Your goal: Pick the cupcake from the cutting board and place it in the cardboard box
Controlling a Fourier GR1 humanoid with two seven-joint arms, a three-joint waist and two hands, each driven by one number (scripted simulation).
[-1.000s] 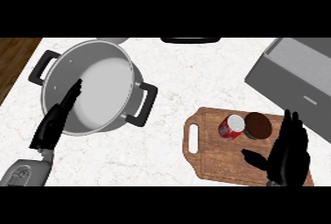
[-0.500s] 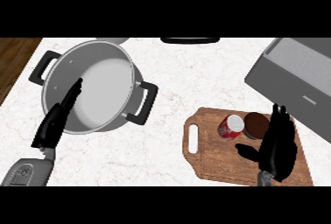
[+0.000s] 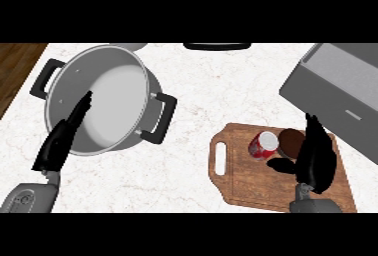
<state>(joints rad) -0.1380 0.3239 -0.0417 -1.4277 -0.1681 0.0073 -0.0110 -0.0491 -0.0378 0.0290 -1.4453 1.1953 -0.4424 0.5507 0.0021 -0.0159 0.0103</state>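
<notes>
The cupcake [image 3: 274,143] stands upright on the wooden cutting board [image 3: 244,182], its brown top up and a red can to its left. My right hand [image 3: 313,157] stands over the board just right of the cupcake, fingers straight and pointing away, thumb [image 3: 280,164] out below the cupcake; it hides part of the brown top. The grey box [image 3: 336,92] sits at the right edge, beyond the board. My left hand [image 3: 62,137] rests open at the left, in front of the pot.
A large steel pot [image 3: 107,107] with black handles stands at the left on the white marbled counter. A dark object [image 3: 216,46] peeks in at the top edge. Brown floor shows at the far left.
My right hand has moved left and forward across the board, from its right edge to right beside the cupcake. The left hand and the cupcake have stayed put.
</notes>
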